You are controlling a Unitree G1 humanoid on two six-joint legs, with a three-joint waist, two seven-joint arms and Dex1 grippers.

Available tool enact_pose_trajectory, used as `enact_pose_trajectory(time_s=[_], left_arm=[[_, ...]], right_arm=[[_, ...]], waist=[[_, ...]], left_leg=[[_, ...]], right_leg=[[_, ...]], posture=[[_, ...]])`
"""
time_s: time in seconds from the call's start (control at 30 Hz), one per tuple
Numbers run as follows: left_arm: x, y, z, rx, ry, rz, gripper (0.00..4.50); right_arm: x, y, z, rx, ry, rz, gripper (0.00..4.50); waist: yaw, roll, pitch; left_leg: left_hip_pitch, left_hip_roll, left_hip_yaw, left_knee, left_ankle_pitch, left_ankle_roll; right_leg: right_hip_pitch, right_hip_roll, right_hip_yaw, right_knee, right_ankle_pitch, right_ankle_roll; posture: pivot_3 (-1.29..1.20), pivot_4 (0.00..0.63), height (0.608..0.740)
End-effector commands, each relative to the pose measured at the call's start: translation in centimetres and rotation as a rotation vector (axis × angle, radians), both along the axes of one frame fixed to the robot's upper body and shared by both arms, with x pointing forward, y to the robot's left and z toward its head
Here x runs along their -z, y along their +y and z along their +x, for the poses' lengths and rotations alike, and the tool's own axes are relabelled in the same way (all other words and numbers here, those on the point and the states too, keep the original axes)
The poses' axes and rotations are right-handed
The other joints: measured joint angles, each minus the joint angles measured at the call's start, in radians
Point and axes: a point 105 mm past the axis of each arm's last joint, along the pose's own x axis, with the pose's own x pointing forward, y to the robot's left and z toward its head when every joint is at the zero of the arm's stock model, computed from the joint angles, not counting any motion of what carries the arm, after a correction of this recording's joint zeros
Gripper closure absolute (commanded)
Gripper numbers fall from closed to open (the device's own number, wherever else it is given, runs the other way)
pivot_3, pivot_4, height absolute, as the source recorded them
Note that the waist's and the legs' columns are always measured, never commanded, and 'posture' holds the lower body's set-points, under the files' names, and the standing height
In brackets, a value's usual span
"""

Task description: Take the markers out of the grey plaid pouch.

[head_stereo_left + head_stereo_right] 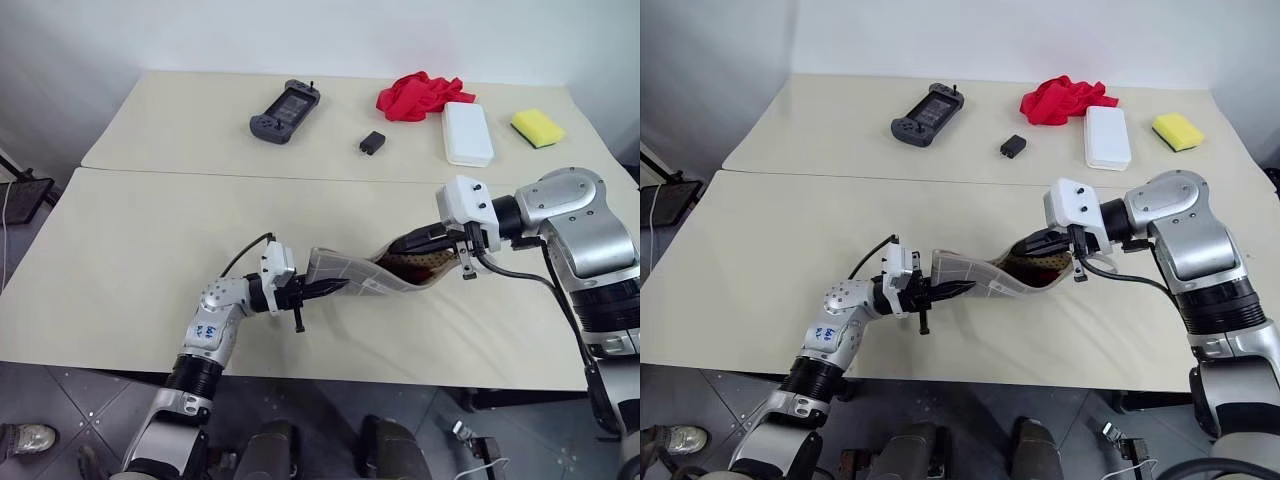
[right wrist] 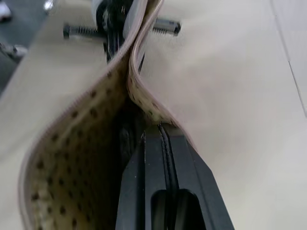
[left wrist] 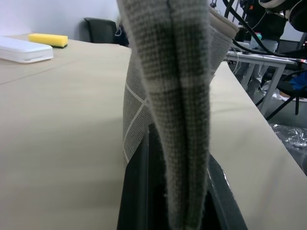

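The grey plaid pouch (image 1: 352,274) hangs between my two grippers just above the front table, sagging in the middle. My left gripper (image 1: 335,288) is shut on its closed end, and the fabric stands pinched between the black fingers (image 3: 136,191). My right gripper (image 1: 402,245) is shut at the open mouth, on the upper rim. The dotted beige lining (image 2: 72,158) gapes beside the fingers (image 2: 153,182). The markers are hidden; the inside of the pouch is dark.
On the back table lie a black game controller (image 1: 285,112), a small black box (image 1: 371,143), a red cloth (image 1: 420,95), a white box (image 1: 467,132) and a yellow sponge (image 1: 537,127). The front table's edge (image 1: 300,365) runs just below my left arm.
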Motion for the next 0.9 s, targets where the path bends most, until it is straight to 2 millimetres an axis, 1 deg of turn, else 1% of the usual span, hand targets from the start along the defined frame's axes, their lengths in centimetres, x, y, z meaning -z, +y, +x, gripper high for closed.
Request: enact_pose_trajectory(time_s=[0.03,0.13,0.2,0.3,0.37,0.47,0.6,0.67,0.7,0.83,0.9], left_arm=[[-0.2,-0.4,0.0,0.009,-0.016,-0.001,4.5],[-0.1,-0.5,0.1,0.014,-0.015,0.005,4.5],[-0.1,-0.5,0.2,0.014,-0.016,0.004,4.5],[-0.2,-0.5,0.3,0.009,-0.021,0.002,4.5],[-0.2,-0.4,0.4,0.001,-0.02,-0.004,4.5],[-0.2,-0.5,0.3,0.0,-0.019,-0.006,4.5],[-0.2,-0.4,0.3,-0.005,-0.012,-0.012,4.5],[-0.2,-0.4,0.3,-0.008,-0.009,-0.018,4.5],[-0.2,-0.4,0.3,-0.008,-0.007,-0.02,4.5],[-0.2,-0.6,0.4,-0.004,-0.006,-0.022,4.5],[-0.3,-0.7,0.4,-0.003,-0.006,-0.025,4.5]], right_arm=[[1.5,0.0,-0.3,-0.007,0.012,-0.11,4.49],[2.2,1.2,-0.2,0.014,0.029,-0.149,4.49],[2.4,1.8,-0.2,0.008,0.011,-0.155,4.49],[2.6,2.4,-0.8,0.021,0.014,-0.192,3.93],[2.5,2.3,-0.5,0.041,-0.048,-0.235,3.25],[2.4,2.2,-0.5,0.051,-0.09,-0.264,2.22],[1.4,3.0,0.0,0.048,-0.194,-0.249,0.93],[1.3,3.6,-0.1,0.042,-0.225,-0.252,0.93],[1.5,3.8,-0.2,0.041,-0.228,-0.262,0.93],[3.1,3.9,0.8,0.089,-0.23,-0.299,0.93],[4.1,3.5,1.3,0.12,-0.213,-0.327,0.93]], waist=[[0.0,0.0,0.0],[-0.001,0.0,0.0],[-0.001,0.0,0.0],[0.001,0.0,0.0],[0.0,0.0,0.0],[0.001,0.0,0.0],[0.0,0.0,0.0],[-0.001,0.0,0.0],[-0.001,0.0,0.0],[-0.001,0.0,0.0],[-0.002,0.0,0.0]], left_leg=[[0.0,0.0,0.0,0.0,0.0,0.0],[0.0,0.0,0.0,0.0,0.0,0.0],[0.0,0.0,0.0,0.0,0.0,0.0],[0.0,0.0,0.0,0.0,0.0,0.0],[0.0,0.0,0.0,0.0,0.0,0.0],[0.0,0.0,0.0,0.0,0.0,0.0],[0.0,0.0,0.0,0.0,0.0,0.0],[0.0,0.0,0.0,0.0,0.0,0.0],[0.0,0.0,0.0,0.0,0.0,0.0],[0.0,0.0,0.0,0.0,0.0,0.0],[0.0,0.0,0.0,0.0,0.0,0.0]], right_leg=[[0.0,0.0,0.0,0.0,0.0,0.0],[0.0,0.0,0.0,0.0,0.0,0.0],[0.0,0.0,0.0,0.0,0.0,0.0],[0.0,0.0,0.0,0.0,0.0,0.0],[0.0,0.0,0.0,0.0,0.0,0.0],[0.0,0.0,0.0,0.0,0.0,0.0],[0.0,0.0,0.0,0.0,0.0,0.0],[0.0,0.0,0.0,0.0,0.0,0.0],[0.0,0.0,0.0,0.0,0.0,0.0],[0.0,0.0,0.0,0.0,0.0,0.0],[0.0,0.0,0.0,0.001,0.0,0.0]], posture=[[0.0,0.15,0.74],[0.0,0.15,0.74],[0.0,0.15,0.74],[0.0,0.15,0.74],[0.0,0.15,0.74],[0.0,0.15,0.74],[0.0,0.15,0.74],[0.0,0.15,0.74],[0.0,0.15,0.74],[0.0,0.15,0.74],[0.0,0.15,0.74]])
